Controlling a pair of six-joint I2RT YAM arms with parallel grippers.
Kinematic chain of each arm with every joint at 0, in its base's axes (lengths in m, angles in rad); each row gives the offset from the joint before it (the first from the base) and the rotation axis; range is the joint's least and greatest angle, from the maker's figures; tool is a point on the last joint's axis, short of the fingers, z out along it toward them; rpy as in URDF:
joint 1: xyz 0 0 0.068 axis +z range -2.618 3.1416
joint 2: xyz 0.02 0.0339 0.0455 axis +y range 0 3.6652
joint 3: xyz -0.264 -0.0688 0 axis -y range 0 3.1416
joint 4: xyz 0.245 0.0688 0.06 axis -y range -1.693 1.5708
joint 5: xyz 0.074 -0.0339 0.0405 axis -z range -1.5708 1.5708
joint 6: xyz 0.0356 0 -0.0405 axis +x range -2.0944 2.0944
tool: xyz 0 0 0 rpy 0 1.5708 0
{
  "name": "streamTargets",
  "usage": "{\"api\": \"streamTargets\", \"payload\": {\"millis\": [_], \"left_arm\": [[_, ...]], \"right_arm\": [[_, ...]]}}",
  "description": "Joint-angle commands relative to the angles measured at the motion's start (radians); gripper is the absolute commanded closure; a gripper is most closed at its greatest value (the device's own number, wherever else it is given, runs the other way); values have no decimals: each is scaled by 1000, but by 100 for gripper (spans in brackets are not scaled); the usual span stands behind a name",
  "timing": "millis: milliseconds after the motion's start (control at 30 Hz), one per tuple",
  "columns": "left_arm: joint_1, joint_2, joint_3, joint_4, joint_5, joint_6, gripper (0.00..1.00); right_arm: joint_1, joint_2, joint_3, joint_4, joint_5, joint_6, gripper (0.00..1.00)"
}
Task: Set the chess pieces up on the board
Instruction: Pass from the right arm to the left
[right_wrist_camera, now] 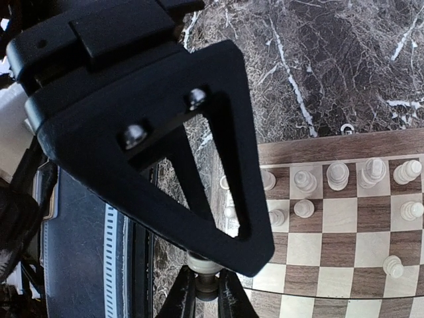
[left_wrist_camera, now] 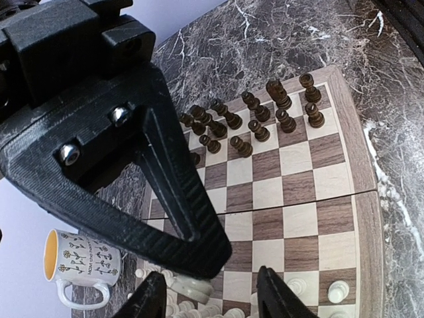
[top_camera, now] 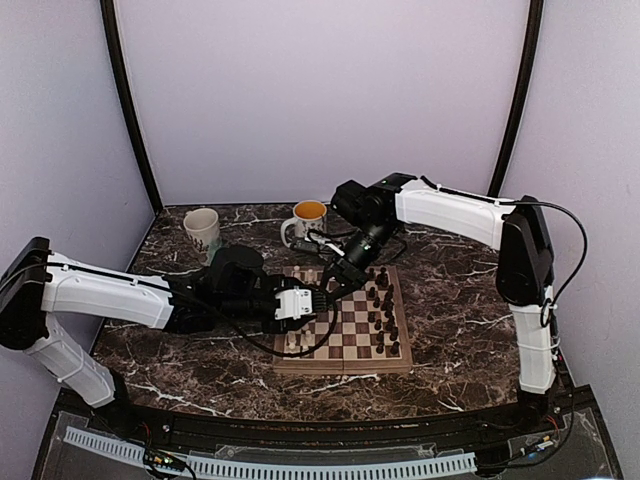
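Hovering over the board's (left_wrist_camera: 301,159) cream-side edge, left claw (left_wrist_camera: 212,296) stands wide, its fingers flanking a cream piece (right_wrist_camera: 201,266) without touching it. Right claw (right_wrist_camera: 203,296), just beyond, is narrow and pinches a cream piece, which I judge to be the same one. Dark pieces (left_wrist_camera: 265,112) crowd the board's opposite side. A yellow-lined mug (top_camera: 305,222) sits on the bench (left_wrist_camera: 265,40) past the board's far edge. Risk: if right claw releases before left claw closes, the piece drops onto the cream ranks (right_wrist_camera: 338,175). The crowded claws may also clash.
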Motion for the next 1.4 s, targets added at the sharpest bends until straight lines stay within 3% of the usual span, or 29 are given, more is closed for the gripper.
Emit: {"api": "streamTargets", "payload": {"millis": [0, 367, 667, 833, 1100, 1367], "left_arm": [[-8, 10, 35, 56, -42, 20, 53], [-15, 11, 41, 62, -58, 17, 64], [-24, 11, 45, 43, -63, 23, 79], [-24, 12, 41, 42, -85, -8, 83], [-6, 13, 33, 89, -88, -195, 85], [109, 3, -29, 313, 81, -636, 85]], "right_arm": [[-3, 7, 7, -15, -31, -12, 89], [-2, 22, 7, -18, -35, -11, 88], [-3, 35, 25, -20, -35, 8, 88], [-15, 27, 51, -34, -40, 10, 83], [-96, -66, 41, 3, -27, 50, 73], [-164, -198, -74, 101, -25, 64, 71]]}}
